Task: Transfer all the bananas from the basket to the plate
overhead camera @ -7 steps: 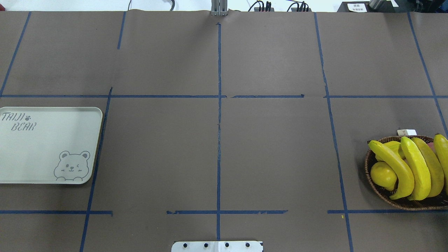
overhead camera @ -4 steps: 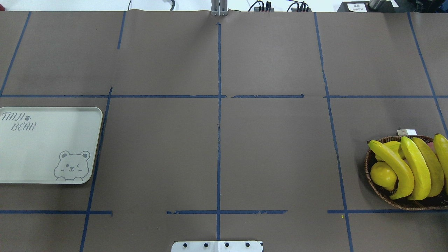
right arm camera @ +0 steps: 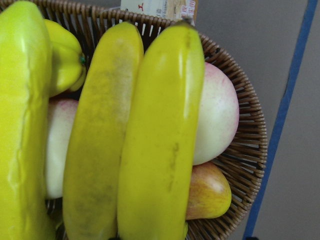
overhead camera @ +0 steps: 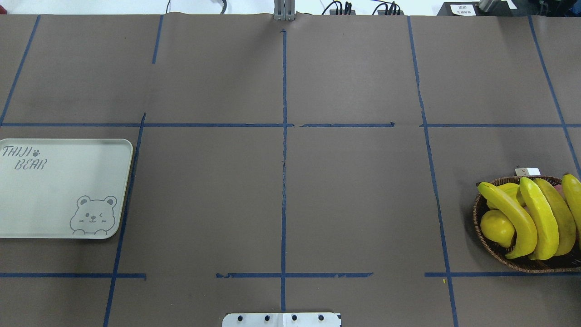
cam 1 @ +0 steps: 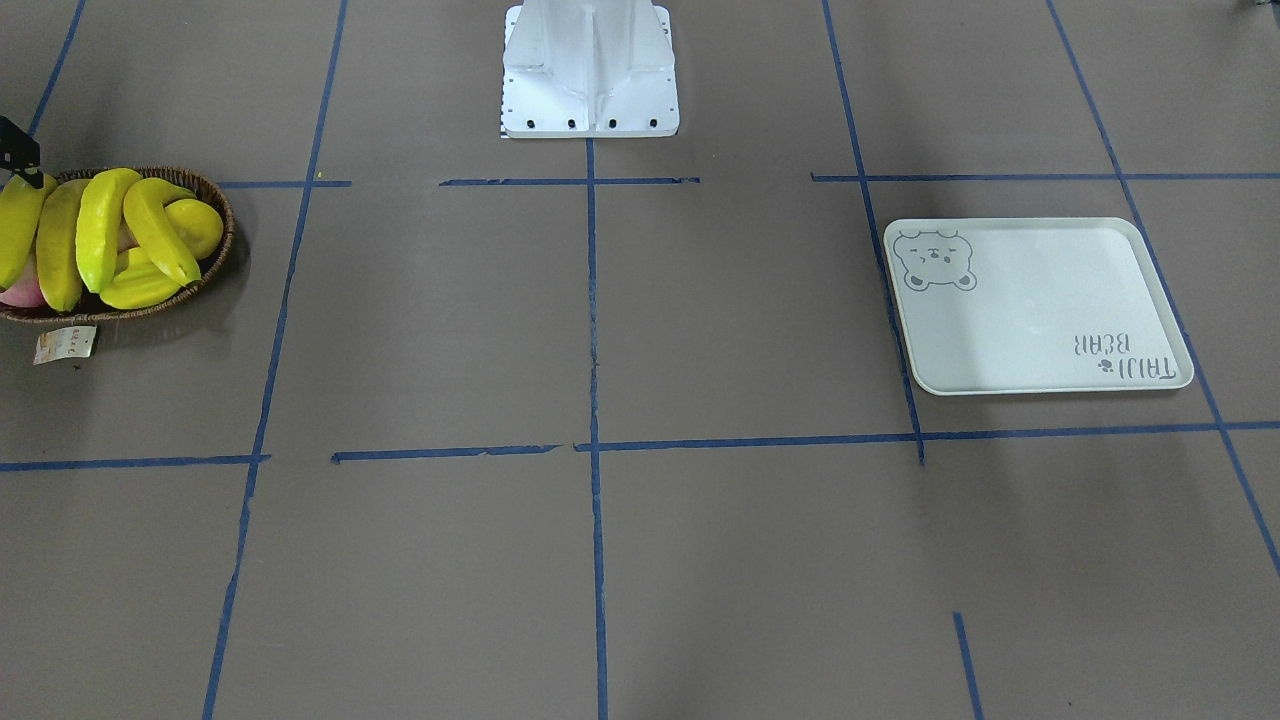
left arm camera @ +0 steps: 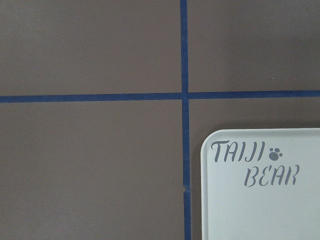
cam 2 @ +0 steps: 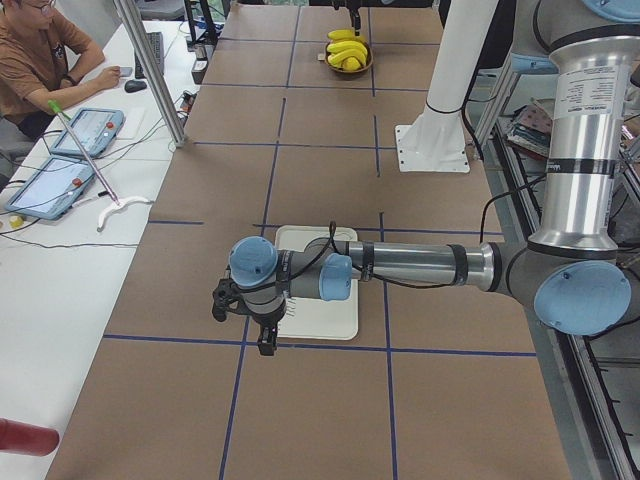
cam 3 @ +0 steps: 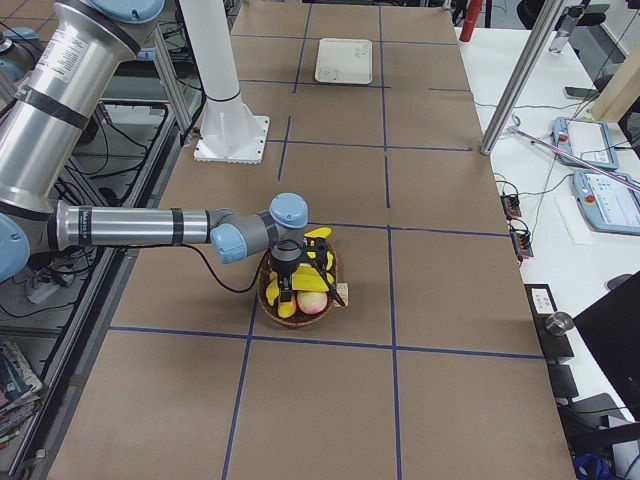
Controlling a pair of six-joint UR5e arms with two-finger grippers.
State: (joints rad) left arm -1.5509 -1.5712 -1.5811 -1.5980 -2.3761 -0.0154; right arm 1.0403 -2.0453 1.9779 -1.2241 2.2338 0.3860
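Observation:
Four yellow bananas (overhead camera: 540, 218) lie across a brown wicker basket (overhead camera: 481, 236) at the table's right edge; they fill the right wrist view (right arm camera: 160, 135) and show in the front view (cam 1: 100, 235). The pale bear plate (overhead camera: 59, 188) lies empty at the left edge, with its corner in the left wrist view (left arm camera: 260, 200). My right gripper (cam 3: 300, 290) hangs over the basket. My left gripper (cam 2: 243, 330) hangs over bare table just beyond the plate's outer corner. Both are open.
The basket also holds a yellow lemon (overhead camera: 497, 227), a yellow starfruit (overhead camera: 513, 190), a pale peach (right arm camera: 217, 112) and a reddish fruit (right arm camera: 207, 192). A paper tag (overhead camera: 527, 171) lies beside it. The white robot base (cam 1: 590, 70) stands mid-table. An operator (cam 2: 40, 60) sits at a side desk.

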